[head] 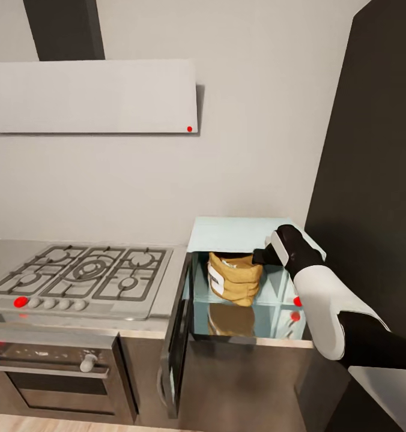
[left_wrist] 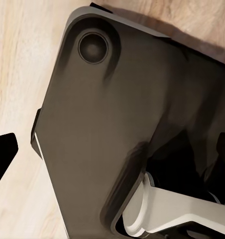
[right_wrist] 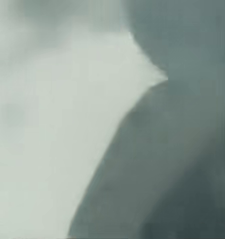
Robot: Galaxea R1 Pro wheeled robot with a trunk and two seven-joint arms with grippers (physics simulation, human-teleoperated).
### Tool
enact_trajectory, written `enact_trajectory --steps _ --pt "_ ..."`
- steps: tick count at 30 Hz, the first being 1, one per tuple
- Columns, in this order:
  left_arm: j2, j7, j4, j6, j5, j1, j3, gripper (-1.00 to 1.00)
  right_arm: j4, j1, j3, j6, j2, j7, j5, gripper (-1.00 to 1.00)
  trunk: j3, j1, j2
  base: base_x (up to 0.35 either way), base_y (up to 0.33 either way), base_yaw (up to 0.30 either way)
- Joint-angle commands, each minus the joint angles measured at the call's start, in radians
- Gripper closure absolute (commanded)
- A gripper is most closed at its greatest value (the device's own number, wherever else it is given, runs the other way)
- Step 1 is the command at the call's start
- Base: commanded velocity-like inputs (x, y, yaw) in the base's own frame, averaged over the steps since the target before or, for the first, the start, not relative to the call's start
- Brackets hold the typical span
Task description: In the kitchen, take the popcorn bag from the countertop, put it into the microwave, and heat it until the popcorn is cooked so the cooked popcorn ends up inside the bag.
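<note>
The pale mint-blue microwave (head: pixel 251 233) stands on the grey countertop (head: pixel 167 300), right of the gas hob. Its dark glass door (head: pixel 178 345) hangs open to the left. Inside the cavity sits the tan popcorn bag (head: pixel 234 279), upright with its white label facing left, resting on the shiny floor that mirrors it. My right gripper (head: pixel 262 256) reaches in from the right and its dark fingers sit at the bag's upper right rim. Whether they pinch the rim is hidden. The right wrist view is a pale and grey blur. One black fingertip (left_wrist: pixel 2 153) of my left gripper shows over the wooden floor.
A gas hob (head: pixel 86 273) with red-marked knobs lies left of the microwave, above a built-in oven (head: pixel 53 375). A white hood (head: pixel 92 96) hangs overhead. A tall dark panel (head: pixel 371 180) rises close at the right. My dark base (left_wrist: pixel 122 129) is in the left wrist view.
</note>
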Motion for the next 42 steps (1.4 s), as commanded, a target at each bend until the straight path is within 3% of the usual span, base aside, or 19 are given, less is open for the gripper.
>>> enact_trajectory --steps 1,21,22,36,42 --pt "0.000 0.001 -0.001 -0.001 0.001 0.000 0.006 -1.00 0.024 0.000 -0.006 0.005 0.001 -0.004 0.049 1.00 -0.002 0.001 -0.001 0.149 0.000 0.000" --pt "0.000 0.000 -0.001 -0.002 0.001 0.000 0.007 -1.00 0.024 0.000 -0.007 0.008 0.000 0.002 0.046 1.00 -0.002 0.001 -0.001 0.016 0.000 0.000" --pt "0.000 0.000 -0.001 -0.002 0.001 0.000 0.007 -1.00 0.024 0.000 -0.007 0.008 0.000 0.003 0.046 -1.00 -0.002 0.001 -0.001 0.000 0.000 0.000" --pt "-0.001 0.001 -0.001 -0.003 0.001 0.000 0.007 -1.00 0.008 0.000 -0.006 0.008 -0.003 0.005 0.044 -1.00 -0.002 0.001 -0.001 -0.004 0.000 0.000" --pt "-0.004 0.001 -0.001 -0.003 -0.001 0.000 0.007 -1.00 -0.004 0.000 -0.006 0.008 -0.003 0.006 0.040 -1.00 -0.002 0.001 -0.001 -0.260 0.000 0.000"
